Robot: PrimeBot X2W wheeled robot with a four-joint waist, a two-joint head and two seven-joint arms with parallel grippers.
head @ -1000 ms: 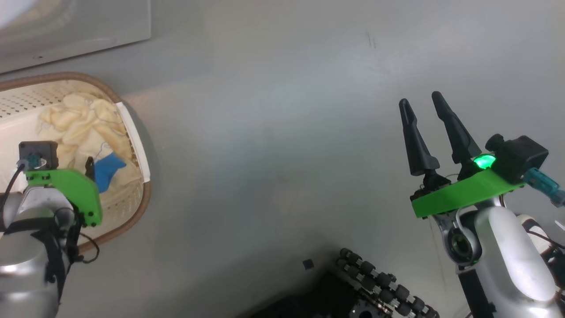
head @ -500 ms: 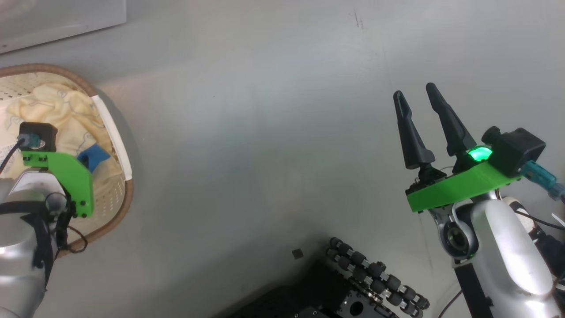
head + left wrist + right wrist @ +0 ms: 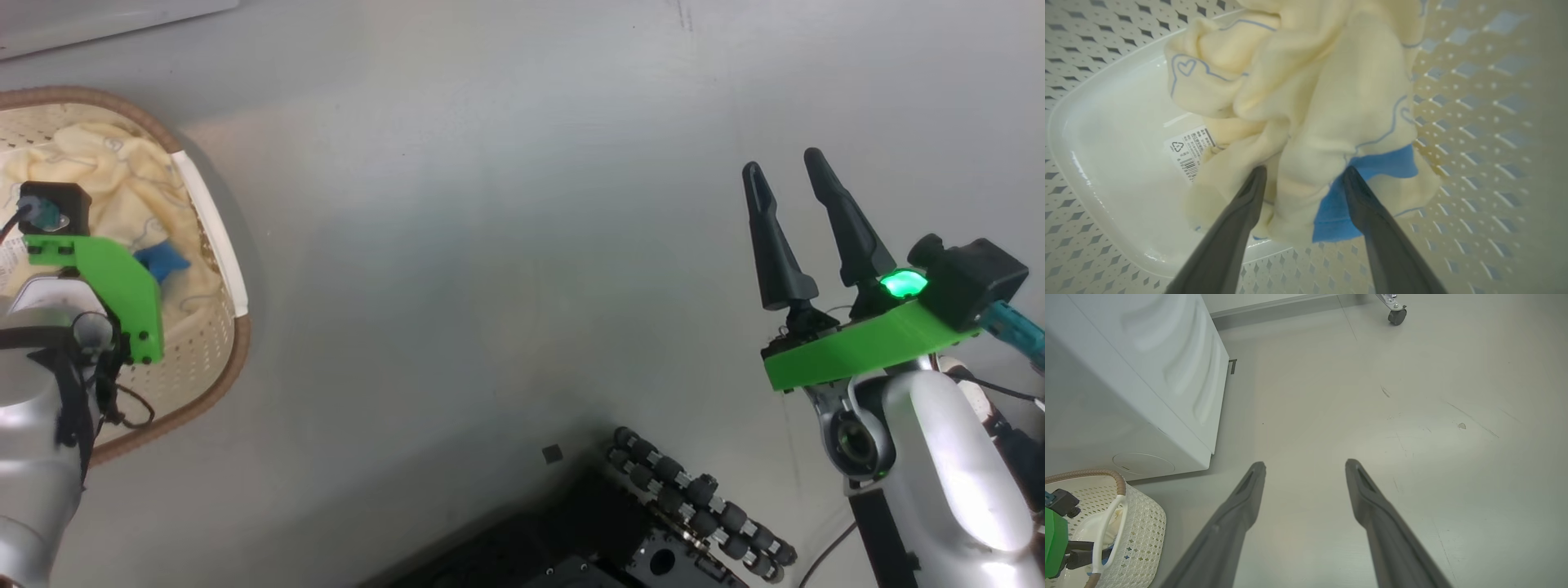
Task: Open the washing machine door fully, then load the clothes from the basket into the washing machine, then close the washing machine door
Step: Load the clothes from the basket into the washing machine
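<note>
The left claw (image 3: 1304, 169) reaches down inside the basket (image 3: 1474, 102), its two dark fingers spread wide on either side of a bunched fold of the clothes (image 3: 1323, 102). The fingertips sink into the fabric without closing on it. A bright blue cuff (image 3: 1384, 163) lies against the finger at 4 o'clock in the left wrist view, and the label sticker (image 3: 1188, 153) on the basket's white base shows at 9 o'clock, partly under the cloth.

In the head view the basket sits at 9 o'clock on the grey floor (image 3: 490, 245), cream garments heaped inside its brown rim. The white edge of the washing machine (image 3: 82, 16) is at 11 o'clock.

The right claw (image 3: 781, 161) hangs at 3 o'clock, well apart from the basket, fingers parted and holding nothing. Its wrist view has the washing machine's white side at 10 o'clock, with the basket just beside it at 8 o'clock.
</note>
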